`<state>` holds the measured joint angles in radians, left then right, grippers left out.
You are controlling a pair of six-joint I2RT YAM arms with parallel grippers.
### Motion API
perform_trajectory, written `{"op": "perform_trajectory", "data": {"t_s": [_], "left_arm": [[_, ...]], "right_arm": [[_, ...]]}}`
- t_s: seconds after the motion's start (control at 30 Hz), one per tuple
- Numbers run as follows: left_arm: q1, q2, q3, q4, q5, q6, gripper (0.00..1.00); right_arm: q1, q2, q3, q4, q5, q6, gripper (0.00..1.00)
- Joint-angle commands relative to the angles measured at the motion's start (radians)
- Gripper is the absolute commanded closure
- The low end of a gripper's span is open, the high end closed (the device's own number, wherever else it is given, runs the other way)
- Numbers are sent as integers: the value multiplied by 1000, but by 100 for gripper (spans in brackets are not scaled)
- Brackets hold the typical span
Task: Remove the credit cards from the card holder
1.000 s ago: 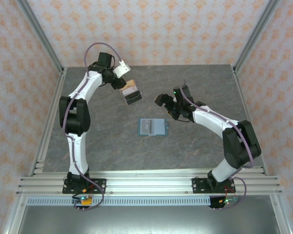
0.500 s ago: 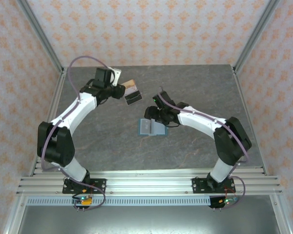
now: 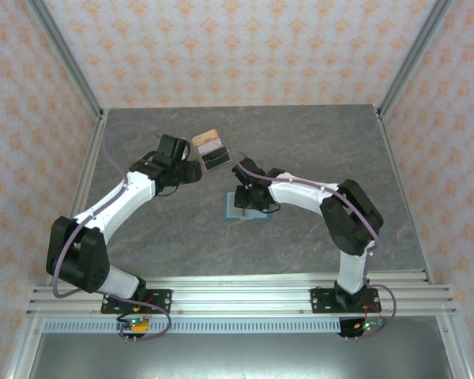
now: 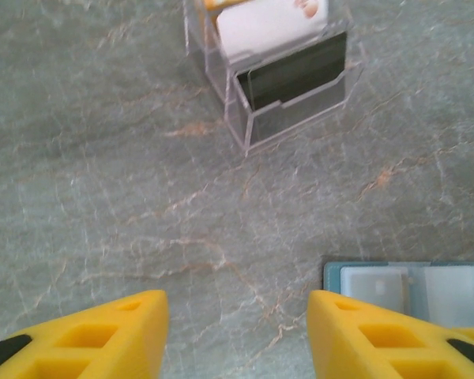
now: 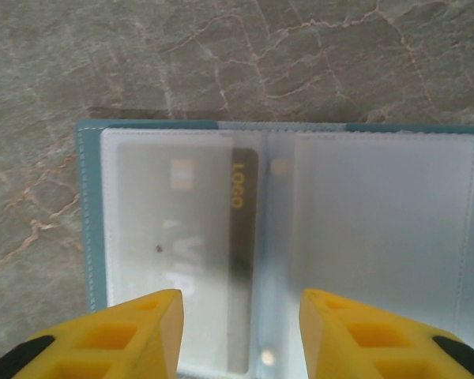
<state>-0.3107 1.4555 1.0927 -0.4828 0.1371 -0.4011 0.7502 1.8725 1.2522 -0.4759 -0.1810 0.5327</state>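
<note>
Right wrist view looks straight down on the card holder (image 5: pixel 288 237), lying open and flat with both clear pockets up, and my right gripper (image 5: pixel 241 316) hangs just above it with its fingers moderately apart and nothing between them. One credit card (image 5: pixel 174 229) sits in the pocket on the left of that view, its dark stripe (image 5: pixel 242 260) lying along the centre crease; the other pocket looks empty, though the plastic is cloudy. The gap between the fingers is lined up over that stripe, and the holder's long axis runs across the view, in line with the fingers' opening direction. From the top external view, the holder (image 3: pixel 261 213) lies near the middle of the table (image 3: pixel 182 237), with the right gripper (image 3: pixel 247 192) over its far half. My left gripper (image 4: pixel 237 316), also open and empty, hovers over bare table with the holder (image 4: pixel 407 292) off to one side ahead of it. A clear stand (image 4: pixel 288 79) with cards in it sits toward the far edge. I judge the right arm is the nearer one, and I expect the card must slide out toward the crease.
</note>
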Motion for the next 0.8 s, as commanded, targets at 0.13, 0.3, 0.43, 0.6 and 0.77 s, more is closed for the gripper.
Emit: {"op": "perform_trajectory", "data": {"t_s": [0.13, 0.3, 0.43, 0.6, 0.77], "left_arm": [[-2, 27, 4, -98, -42, -126, 46], [-2, 74, 30, -115, -3, -175, 46], [-5, 96, 30, -102, 80, -198, 46], [-42, 107, 20, -65, 182, -222, 48], [-102, 138, 2, 6, 287, -260, 54]], "right_arm": [[11, 55, 44, -104, 92, -48, 56], [11, 83, 45, -125, 108, -57, 56], [11, 93, 38, -128, 122, -53, 62], [11, 91, 15, -112, 130, -46, 67], [11, 80, -2, -95, 122, -40, 69]]}}
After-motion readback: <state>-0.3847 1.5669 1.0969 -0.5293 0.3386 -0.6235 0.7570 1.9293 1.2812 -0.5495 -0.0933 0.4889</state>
